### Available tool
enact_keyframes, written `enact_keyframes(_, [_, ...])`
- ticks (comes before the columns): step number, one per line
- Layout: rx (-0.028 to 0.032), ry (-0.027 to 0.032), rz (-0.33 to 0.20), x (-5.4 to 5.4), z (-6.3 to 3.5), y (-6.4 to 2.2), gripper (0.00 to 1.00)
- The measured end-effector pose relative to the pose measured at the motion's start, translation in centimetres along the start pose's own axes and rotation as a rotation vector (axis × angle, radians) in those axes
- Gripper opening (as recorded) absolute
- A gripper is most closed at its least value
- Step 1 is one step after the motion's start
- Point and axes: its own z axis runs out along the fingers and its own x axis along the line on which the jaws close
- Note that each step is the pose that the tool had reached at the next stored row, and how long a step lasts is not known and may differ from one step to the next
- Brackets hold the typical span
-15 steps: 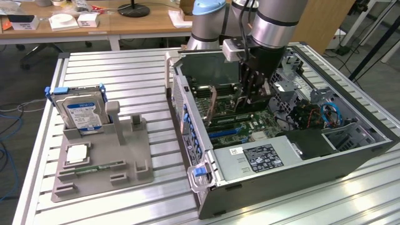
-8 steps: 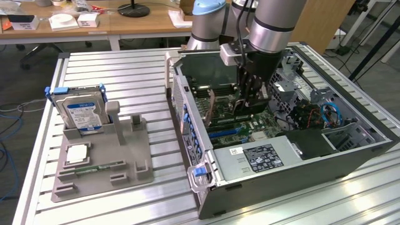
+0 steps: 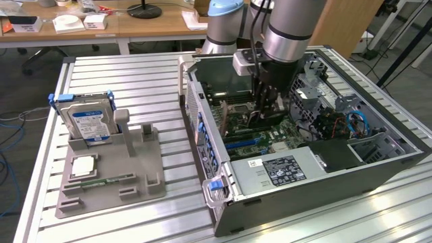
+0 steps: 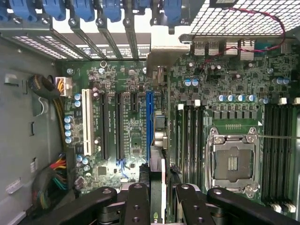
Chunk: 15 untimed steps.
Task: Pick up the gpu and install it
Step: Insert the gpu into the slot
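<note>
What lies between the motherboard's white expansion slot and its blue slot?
In the wrist view, black expansion slots fill the stretch between the white slot and the blue slot, running parallel to both.

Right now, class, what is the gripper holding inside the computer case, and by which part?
The gripper holds the gpu edge-on by its upper edge, above the motherboard slots.

Robotics lab or workshop, slatted aluminium bench [image 3: 135,76], open computer case [image 3: 378,167], wooden desks [image 3: 135,28] behind, trailing cables [image 3: 10,131]
</note>
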Motion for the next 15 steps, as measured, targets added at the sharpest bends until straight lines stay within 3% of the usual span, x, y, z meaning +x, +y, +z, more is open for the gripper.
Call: enact_keyframes(15, [0.0000, 0.0000, 0.000, 0.1, 1.12, 0.69, 0.26])
